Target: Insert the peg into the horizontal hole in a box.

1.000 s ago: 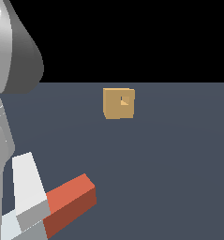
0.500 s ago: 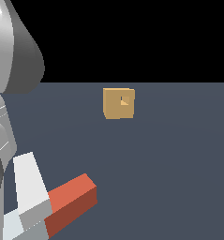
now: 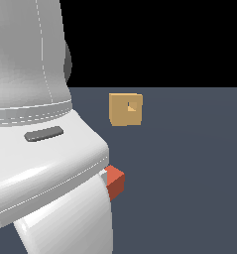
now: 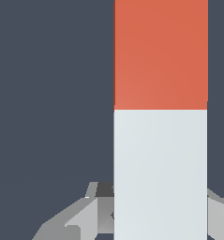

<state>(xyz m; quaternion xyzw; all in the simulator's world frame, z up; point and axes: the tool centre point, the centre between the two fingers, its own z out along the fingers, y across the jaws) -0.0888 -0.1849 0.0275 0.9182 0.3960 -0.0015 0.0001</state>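
In the exterior view the tan box (image 3: 126, 109) sits on the dark floor, its small square hole (image 3: 132, 106) on the face turned to the camera. Only the red end of the peg (image 3: 114, 182) pokes out from behind my arm (image 3: 45, 163), roughly straight below the box in that view. The arm hides the gripper there. In the wrist view the peg (image 4: 160, 117) shows both its red and white halves. My gripper (image 4: 160, 206) is shut on the white half, with one grey finger (image 4: 92, 213) on each side.
The dark grey floor (image 3: 189, 173) stretches around the box. My arm's white body fills the left half of the exterior view and hides what lies behind it.
The arm has swung across the exterior view's left half. The peg's red end has moved up and to the right, nearer the box. The box has not moved.
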